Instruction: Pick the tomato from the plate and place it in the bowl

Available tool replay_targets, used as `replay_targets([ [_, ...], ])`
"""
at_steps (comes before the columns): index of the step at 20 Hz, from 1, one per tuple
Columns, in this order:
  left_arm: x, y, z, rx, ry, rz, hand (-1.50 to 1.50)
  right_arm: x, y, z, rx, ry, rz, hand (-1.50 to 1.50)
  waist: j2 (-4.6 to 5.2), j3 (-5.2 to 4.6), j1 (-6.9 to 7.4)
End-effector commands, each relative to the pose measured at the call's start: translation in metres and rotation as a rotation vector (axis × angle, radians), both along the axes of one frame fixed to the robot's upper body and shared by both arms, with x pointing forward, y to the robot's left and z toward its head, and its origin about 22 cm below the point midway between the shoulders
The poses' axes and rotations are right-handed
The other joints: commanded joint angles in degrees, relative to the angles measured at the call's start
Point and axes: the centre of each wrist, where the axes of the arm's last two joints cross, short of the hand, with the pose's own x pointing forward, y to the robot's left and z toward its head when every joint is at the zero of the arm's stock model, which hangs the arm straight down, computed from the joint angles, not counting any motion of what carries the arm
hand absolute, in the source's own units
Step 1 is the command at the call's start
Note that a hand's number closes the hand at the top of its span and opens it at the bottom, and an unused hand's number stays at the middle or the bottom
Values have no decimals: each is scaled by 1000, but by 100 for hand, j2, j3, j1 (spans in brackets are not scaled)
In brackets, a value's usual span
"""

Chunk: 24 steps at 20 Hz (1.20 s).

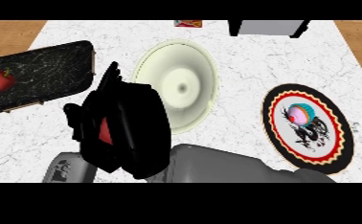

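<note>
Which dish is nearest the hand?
The plain cream bowl, mid-counter: the hand overlaps its left rim, unlike the black tray or patterned plate.

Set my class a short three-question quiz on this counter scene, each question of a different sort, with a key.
1. True or false: the tomato already lies inside the bowl.
2. What stands on the counter to the right of the bowl? A) a round plate with a patterned face B) a kettle C) a frying pan
3. Fill in the colour: the robot hand is curled round something ____, of which only a small part shows between its fingers.

Key: 1 false, it is in the robot hand, at the bowl's left edge; 2 A; 3 red.
</note>
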Motion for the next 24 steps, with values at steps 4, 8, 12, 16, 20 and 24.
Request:
replay_targets([
  [4, 4, -3, 3, 2, -8, 5, 0, 2, 32, 80, 11, -4, -175, 150, 85, 7, 25],
  [8, 6, 7, 4, -2, -10, 3, 0, 20, 39, 106, -36, 12, -247, 150, 110, 13, -29],
  [12, 2, -20, 13, -1, -21, -16, 0, 45, 42, 104, -61, 49, -286, 150, 130, 20, -6],
  [16, 7, 2, 6, -4, -6, 2, 0, 59, 51, 107, -192, 22, -407, 150, 127, 14, -41],
  [20, 5, -2, 6, -1, -23, 22, 0, 101, 32, 81, -318, 23, -445, 150, 156, 22, -120],
  [24, -2, 0, 4, -2, -20, 21, 0, 117, 24, 54, -347, 30, -498, 150, 143, 25, -137],
])
